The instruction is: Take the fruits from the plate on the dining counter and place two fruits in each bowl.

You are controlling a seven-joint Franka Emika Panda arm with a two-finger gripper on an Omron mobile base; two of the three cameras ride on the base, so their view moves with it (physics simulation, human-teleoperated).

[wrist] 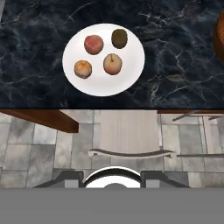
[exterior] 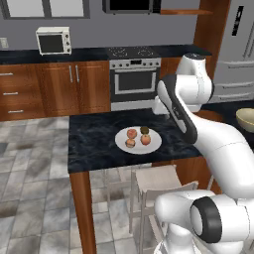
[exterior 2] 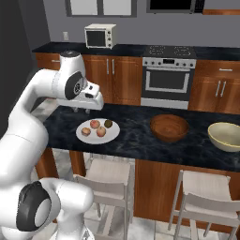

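Right base view has the claw [exterior 2: 80,109] open and empty, above the dining counter [exterior 2: 136,136] beside the plate [exterior 2: 96,137].

Glossy veined black stone dining counter [wrist: 183,57], smooth white plate [wrist: 131,74], wooden bowl [exterior 2: 169,127].

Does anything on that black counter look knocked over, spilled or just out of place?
Nothing stands out. The four fruits sit neatly on the white plate, none rolled off. The wooden bowl and the cream bowl stand upright and empty on the dining counter, apart from each other.
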